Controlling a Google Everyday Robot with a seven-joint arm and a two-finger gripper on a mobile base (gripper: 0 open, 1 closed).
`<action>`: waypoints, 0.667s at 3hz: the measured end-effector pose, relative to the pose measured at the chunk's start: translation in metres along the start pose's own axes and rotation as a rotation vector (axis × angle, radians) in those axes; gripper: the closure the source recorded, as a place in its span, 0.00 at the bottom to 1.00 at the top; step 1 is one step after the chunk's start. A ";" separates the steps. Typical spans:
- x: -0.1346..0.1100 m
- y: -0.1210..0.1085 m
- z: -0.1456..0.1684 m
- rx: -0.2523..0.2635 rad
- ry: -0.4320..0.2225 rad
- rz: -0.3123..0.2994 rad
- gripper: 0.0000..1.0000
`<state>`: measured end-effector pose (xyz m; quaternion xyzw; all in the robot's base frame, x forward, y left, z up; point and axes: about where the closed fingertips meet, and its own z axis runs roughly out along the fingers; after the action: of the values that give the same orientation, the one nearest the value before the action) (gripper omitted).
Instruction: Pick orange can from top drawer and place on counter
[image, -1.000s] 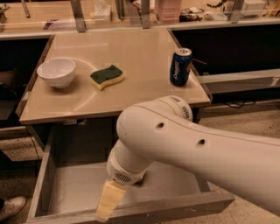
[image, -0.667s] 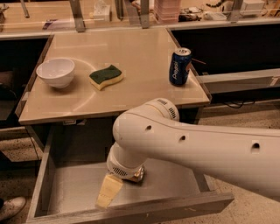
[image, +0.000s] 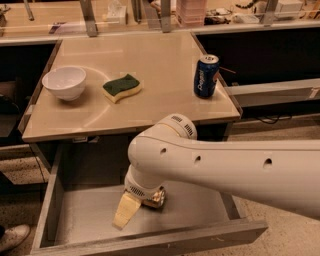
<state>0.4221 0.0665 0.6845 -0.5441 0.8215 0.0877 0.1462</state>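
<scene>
The top drawer (image: 75, 215) stands pulled open below the counter (image: 150, 70). My white arm reaches down into it from the right. My gripper (image: 131, 207) is low over the drawer floor, near its middle. The orange can (image: 156, 197) shows only as a small shiny gold patch right at the gripper, mostly hidden under my wrist. I cannot tell whether the gripper holds it.
On the counter stand a white bowl (image: 64, 82) at the left, a green-and-yellow sponge (image: 122, 87) in the middle and a blue can (image: 206, 76) at the right. Dark shelves flank the counter. A shoe (image: 12, 236) shows at the bottom left.
My arm has swung left and back inside the drawer. The gripper moved toward the drawer's middle, and the shiny can now shows beside it.
</scene>
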 end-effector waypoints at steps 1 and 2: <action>0.010 -0.005 0.012 -0.015 -0.006 0.013 0.00; 0.015 -0.007 0.020 -0.026 -0.009 0.022 0.00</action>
<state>0.4260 0.0563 0.6605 -0.5364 0.8256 0.1026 0.1420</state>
